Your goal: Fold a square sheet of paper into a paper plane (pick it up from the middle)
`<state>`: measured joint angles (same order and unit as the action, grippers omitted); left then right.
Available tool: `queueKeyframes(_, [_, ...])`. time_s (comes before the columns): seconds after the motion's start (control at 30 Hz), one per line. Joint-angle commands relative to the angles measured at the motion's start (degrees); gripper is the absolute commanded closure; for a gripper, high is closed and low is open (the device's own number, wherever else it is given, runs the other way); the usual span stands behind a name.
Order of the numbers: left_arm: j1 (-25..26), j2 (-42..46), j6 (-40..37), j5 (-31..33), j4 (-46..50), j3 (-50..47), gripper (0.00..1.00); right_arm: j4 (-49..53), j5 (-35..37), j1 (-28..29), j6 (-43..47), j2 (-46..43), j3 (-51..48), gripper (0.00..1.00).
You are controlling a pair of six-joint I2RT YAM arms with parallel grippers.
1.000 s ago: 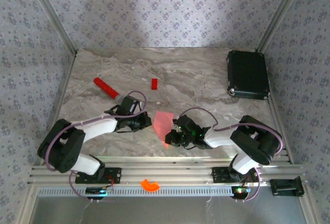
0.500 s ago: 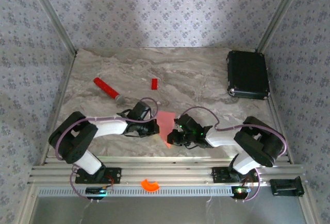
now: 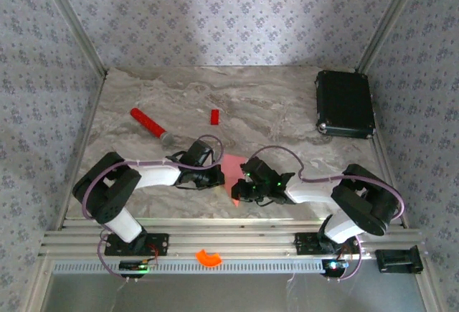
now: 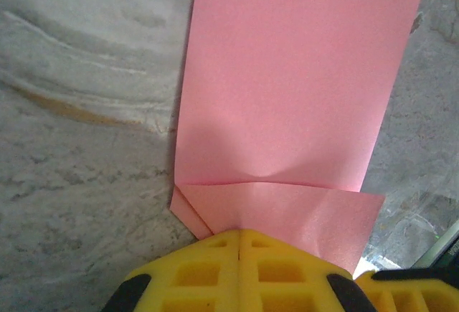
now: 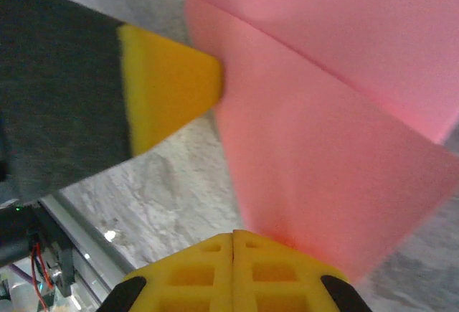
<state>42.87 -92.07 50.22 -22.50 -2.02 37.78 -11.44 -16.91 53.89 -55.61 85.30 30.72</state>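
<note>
The square sheet of paper (image 3: 232,167) is a narrow, creased salmon-pink shape on the marble between my two grippers. My left gripper (image 3: 219,177) is shut, and its yellow tips (image 4: 239,234) rest on a small folded flap at the near end of the paper (image 4: 294,90). My right gripper (image 3: 239,191) is also shut, with its tips (image 5: 234,236) at the same end of the paper. There the paper (image 5: 337,133) rises blurred and close. I cannot tell whether either gripper pinches the paper. In the right wrist view a left finger (image 5: 172,90) touches the paper's edge.
A red stick with a grey tip (image 3: 148,124) and a small red block (image 3: 214,116) lie further back on the table. A black case (image 3: 345,104) sits at the back right. An orange piece (image 3: 209,257) lies on the front rail.
My left gripper has swung right until its tips reach the paper's left edge. The paper has shifted slightly right. The right gripper has barely moved.
</note>
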Motion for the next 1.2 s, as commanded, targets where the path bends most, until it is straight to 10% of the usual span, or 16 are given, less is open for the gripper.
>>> queueKeyframes(0.0, [0.3, -2.2, -0.2, 2.2, 3.1, 0.0, 1.00, 1.8, 1.7, 0.8, 1.1, 1.5, 1.8, 0.93])
queueKeyframes(1.17, [0.0, -3.3, -1.5, 1.6, 5.1, 1.3, 1.00, 1.2, 4.6, 0.3, 1.0, -5.3, -3.1, 0.92])
